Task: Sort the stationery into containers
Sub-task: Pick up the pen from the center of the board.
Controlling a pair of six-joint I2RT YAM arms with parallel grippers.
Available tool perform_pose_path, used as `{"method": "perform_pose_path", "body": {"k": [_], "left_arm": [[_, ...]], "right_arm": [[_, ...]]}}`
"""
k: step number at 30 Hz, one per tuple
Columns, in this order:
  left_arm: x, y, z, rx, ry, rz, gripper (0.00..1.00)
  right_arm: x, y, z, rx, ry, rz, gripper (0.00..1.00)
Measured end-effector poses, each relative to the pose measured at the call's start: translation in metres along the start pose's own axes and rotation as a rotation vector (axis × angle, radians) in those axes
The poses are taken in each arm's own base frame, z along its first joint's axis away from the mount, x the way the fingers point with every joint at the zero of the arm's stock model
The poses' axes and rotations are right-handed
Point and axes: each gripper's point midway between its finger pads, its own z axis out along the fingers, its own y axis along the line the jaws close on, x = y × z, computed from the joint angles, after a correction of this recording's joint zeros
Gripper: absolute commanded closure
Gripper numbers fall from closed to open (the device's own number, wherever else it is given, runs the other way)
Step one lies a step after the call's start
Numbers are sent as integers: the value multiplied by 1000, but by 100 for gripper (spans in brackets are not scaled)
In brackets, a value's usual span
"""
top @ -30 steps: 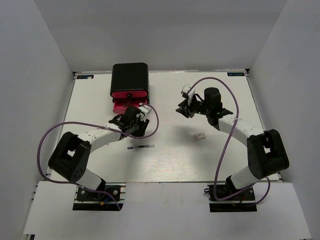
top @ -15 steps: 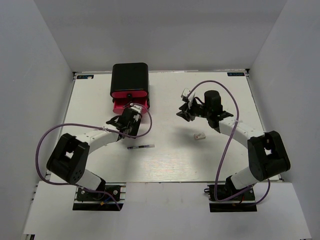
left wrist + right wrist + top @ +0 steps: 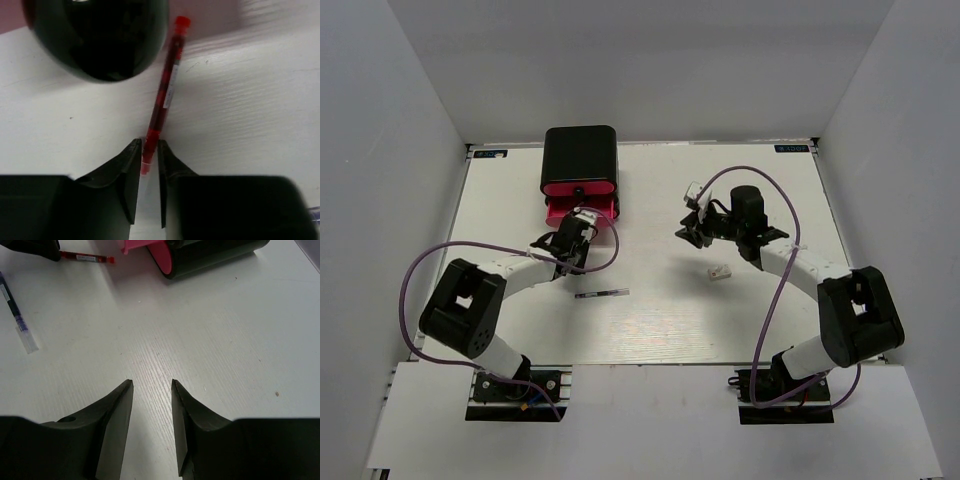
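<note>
The container is a black rounded box (image 3: 580,158) with a pink drawer (image 3: 578,208) pulled open at its front. My left gripper (image 3: 578,228) sits just in front of that drawer. In the left wrist view it (image 3: 148,146) is shut on the end of a red pen (image 3: 165,92), which points up beside the black round knob (image 3: 100,35). My right gripper (image 3: 687,229) is open and empty (image 3: 152,384) above bare table. A dark pen (image 3: 601,294) and a small white eraser block (image 3: 719,271) lie on the table.
The right wrist view shows the red pen (image 3: 87,258), the dark pen with a clear end (image 3: 17,320), and the box with its pink drawer (image 3: 200,252) at the far edge. White walls enclose the table (image 3: 650,330).
My left gripper has shifted a little left and down toward the table. My right gripper has drifted slightly toward the near side. Pen and eraser on the table have not moved.
</note>
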Motion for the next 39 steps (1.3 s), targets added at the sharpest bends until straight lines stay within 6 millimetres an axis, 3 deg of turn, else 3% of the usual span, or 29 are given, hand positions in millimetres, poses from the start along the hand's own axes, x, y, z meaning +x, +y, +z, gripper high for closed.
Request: {"method": "perform_pose_path", "body": {"k": [3, 10, 16, 21, 28, 35, 39], "left_arm": [[-1, -5, 0, 31, -2, 10, 87], [-2, -24, -17, 174, 0, 72, 90], [-41, -51, -73, 413, -182, 222, 93], [-70, -59, -91, 482, -261, 349, 97], [-106, -48, -88, 429, -305, 482, 100], [-149, -14, -93, 317, -405, 528, 100], [-159, 5, -91, 258, -429, 529, 100]], "right_arm": [[0, 1, -1, 0, 0, -1, 57], [3, 5, -4, -5, 1, -12, 49], [7, 13, -4, -39, -4, -18, 48], [5, 15, -4, -52, -14, -22, 48], [5, 15, -4, -55, -16, -32, 48], [11, 20, -6, -58, -10, -34, 48], [11, 21, -7, -58, -11, -36, 48]]}}
